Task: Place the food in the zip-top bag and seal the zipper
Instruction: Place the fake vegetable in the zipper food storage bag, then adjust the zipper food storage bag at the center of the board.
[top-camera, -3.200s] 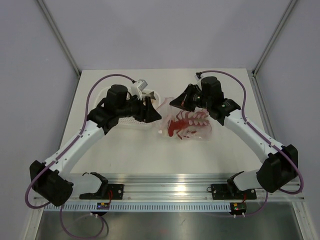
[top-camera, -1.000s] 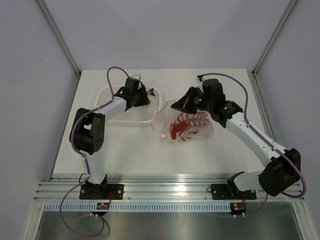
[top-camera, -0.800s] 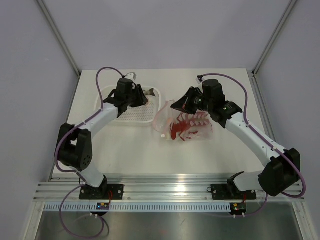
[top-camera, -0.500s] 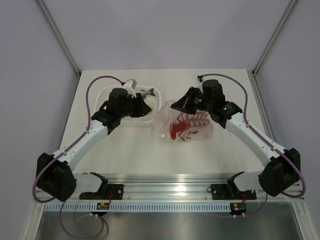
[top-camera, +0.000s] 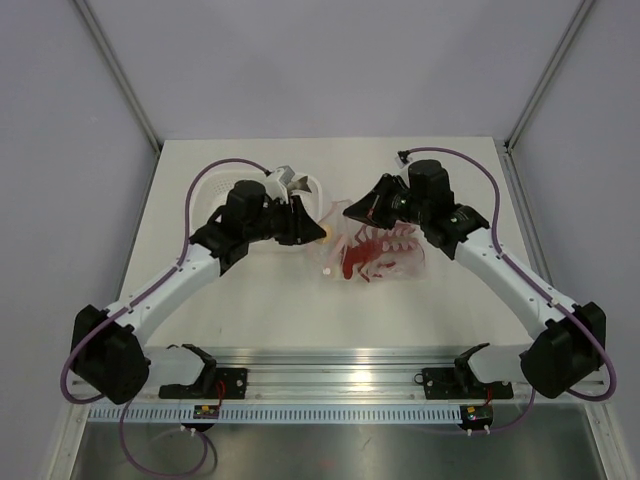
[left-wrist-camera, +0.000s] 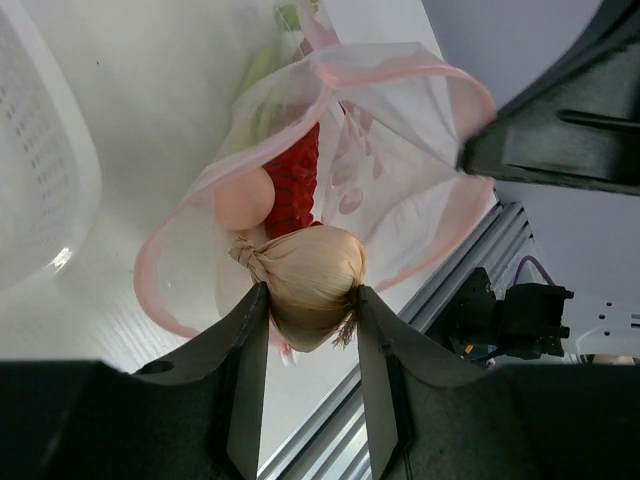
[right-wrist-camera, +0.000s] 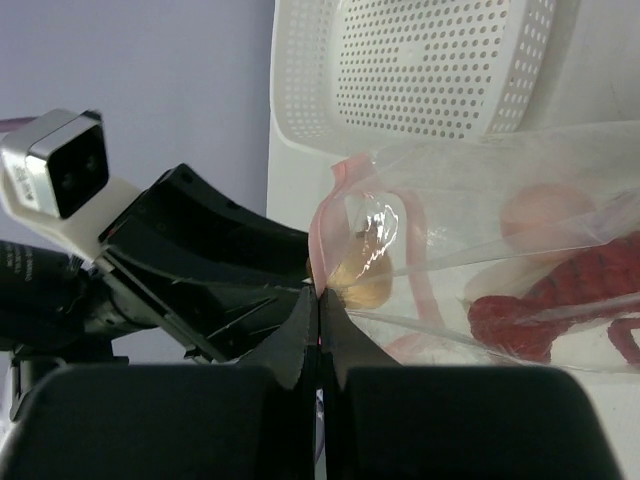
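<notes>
My left gripper (left-wrist-camera: 308, 300) is shut on a beige garlic-like toy food (left-wrist-camera: 310, 283) and holds it just in front of the open mouth of the zip-top bag (left-wrist-camera: 400, 150). In the top view this gripper (top-camera: 318, 232) is at the bag's left edge. The red lobster (left-wrist-camera: 295, 185) and a peach round piece (left-wrist-camera: 243, 198) lie inside the bag. A green vegetable (left-wrist-camera: 262, 65) shows behind it. My right gripper (right-wrist-camera: 320, 295) is shut on the pink zipper strip (right-wrist-camera: 325, 215) and holds the mouth up; in the top view it (top-camera: 352, 212) is above the bag (top-camera: 385, 255).
The white perforated basket (top-camera: 207, 190) stands behind the left arm, left of the bag, and shows in the right wrist view (right-wrist-camera: 430, 70). The metal rail (top-camera: 330, 380) runs along the table's near edge.
My left arm swung from the basket to the right, carrying the beige piece to the bag's mouth. My right gripper kept its hold on the bag's edge, almost still.
</notes>
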